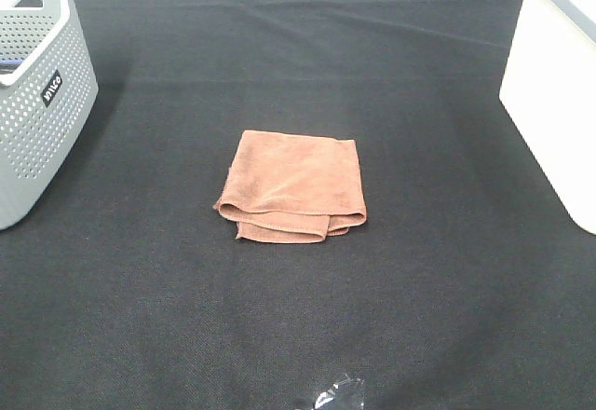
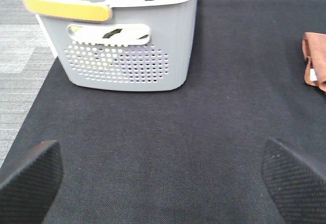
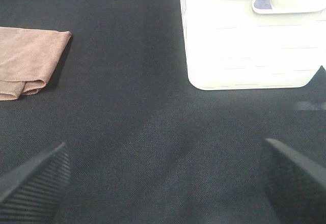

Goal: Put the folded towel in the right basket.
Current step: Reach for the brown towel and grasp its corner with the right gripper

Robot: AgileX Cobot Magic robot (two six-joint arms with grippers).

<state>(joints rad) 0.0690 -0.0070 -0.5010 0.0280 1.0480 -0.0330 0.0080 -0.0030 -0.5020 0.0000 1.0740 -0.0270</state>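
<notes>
Right, two grippers, and both are spread wide on nothing. The left gripper (image 2: 163,183) shows its two dark ribbed fingers (image 2: 30,175) splayed over bare black cloth (image 1: 186,317), with nothing between them. The right gripper (image 3: 163,183) is the same story: two fingers (image 3: 298,175) far apart, jaws gaping and empty. Neither touches anything.

Moving out across the table in the high view, there is one towel (image 1: 293,184). It is brown, folded into a rough square and lying flat at dead centre, its layered edges facing six o'clock. It sits well apart from both baskets, and each wrist camera catches a part of it.

Further out, two baskets. One grey basket (image 1: 37,112) stands at about ten o'clock, with perforated walls and a small black label on its side. The left wrist view shows its yellow handle (image 2: 66,5), and a blue thing and a black thing inside, too hidden to name. One white basket (image 1: 549,102), grey-rimmed, stands on the cloth at about two o'clock.
</notes>
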